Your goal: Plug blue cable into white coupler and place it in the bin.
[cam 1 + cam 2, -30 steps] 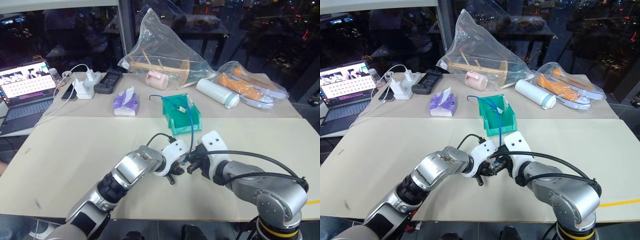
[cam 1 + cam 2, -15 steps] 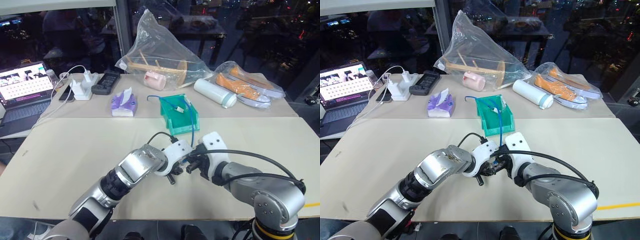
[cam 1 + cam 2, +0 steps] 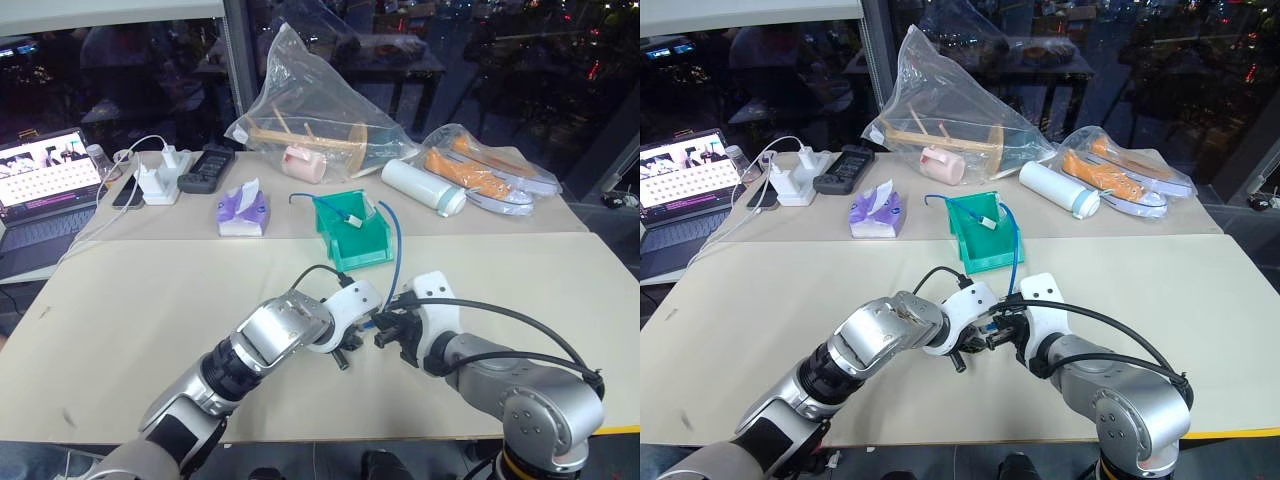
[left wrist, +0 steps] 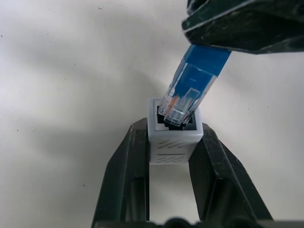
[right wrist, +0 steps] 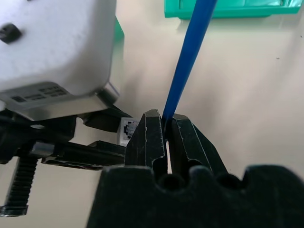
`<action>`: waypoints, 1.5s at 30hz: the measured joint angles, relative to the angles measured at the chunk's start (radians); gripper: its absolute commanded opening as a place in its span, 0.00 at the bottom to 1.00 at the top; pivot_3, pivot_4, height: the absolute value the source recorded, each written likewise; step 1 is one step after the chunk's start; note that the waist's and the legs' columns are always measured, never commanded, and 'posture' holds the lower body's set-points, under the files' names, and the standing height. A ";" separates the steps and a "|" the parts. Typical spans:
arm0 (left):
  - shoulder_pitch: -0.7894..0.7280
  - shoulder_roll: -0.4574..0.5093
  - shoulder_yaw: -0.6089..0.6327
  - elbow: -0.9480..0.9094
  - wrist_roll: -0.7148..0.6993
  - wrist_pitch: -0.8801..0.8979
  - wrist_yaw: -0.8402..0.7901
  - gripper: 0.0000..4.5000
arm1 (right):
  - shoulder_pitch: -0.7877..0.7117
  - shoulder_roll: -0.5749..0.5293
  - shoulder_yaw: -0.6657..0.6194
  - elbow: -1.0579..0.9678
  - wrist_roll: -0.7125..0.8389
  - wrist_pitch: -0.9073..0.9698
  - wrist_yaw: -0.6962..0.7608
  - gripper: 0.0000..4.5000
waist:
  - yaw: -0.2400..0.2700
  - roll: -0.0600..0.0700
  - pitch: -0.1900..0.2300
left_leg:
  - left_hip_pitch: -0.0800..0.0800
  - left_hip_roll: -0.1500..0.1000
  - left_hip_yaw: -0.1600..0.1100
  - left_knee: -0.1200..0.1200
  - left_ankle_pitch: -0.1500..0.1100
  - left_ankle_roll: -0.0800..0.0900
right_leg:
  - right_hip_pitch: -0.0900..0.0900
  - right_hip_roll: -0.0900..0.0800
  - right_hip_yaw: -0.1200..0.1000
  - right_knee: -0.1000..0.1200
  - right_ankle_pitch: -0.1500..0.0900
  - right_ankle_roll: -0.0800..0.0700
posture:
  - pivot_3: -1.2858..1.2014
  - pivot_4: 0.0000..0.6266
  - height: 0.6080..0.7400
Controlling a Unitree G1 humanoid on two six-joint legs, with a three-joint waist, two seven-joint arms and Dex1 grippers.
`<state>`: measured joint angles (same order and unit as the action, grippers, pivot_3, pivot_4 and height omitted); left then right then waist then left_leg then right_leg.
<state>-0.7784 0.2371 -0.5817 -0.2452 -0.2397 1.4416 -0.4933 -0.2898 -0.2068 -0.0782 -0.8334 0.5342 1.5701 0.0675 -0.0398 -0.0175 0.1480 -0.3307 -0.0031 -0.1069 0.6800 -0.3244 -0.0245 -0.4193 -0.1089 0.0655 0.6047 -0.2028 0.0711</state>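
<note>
Two grippers meet low over the beige tabletop, just in front of the bin, a glossy teal plastic tub with a sloped front. My left gripper has its black fingers clamped narrowly on the white coupler, a small matte boxy block, socket up. My right gripper pinches the blue cable tight; its clear plug sits tilted at the socket mouth. Its smooth cord arcs back into the bin.

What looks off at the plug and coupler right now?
The blue cable plug meets the white coupler tilted, tip at the socket mouth but not seated. The cable's far end already lies in the bin.
</note>
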 measured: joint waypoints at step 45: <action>0.015 -0.019 0.017 0.017 -0.019 -0.004 0.031 0.15 | -0.029 0.080 -0.041 0.073 0.000 0.001 0.064 0.00 | -0.002 0.000 -0.001 | 0.012 0.000 -0.002 -0.006 0.000 0.000 | 0.014 0.000 0.000 -0.008 -0.005 0.007 | 0.52 0.24 1.00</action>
<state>-0.7639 0.2181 -0.5651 -0.2280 -0.2592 1.4380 -0.4625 -0.3190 -0.1266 -0.1189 -0.7602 0.5337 1.5714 0.1311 -0.0414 -0.0172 0.1470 -0.3189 -0.0029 -0.1086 0.6741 -0.3245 -0.0249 -0.4052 -0.1088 0.0651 0.5965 -0.2082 0.0782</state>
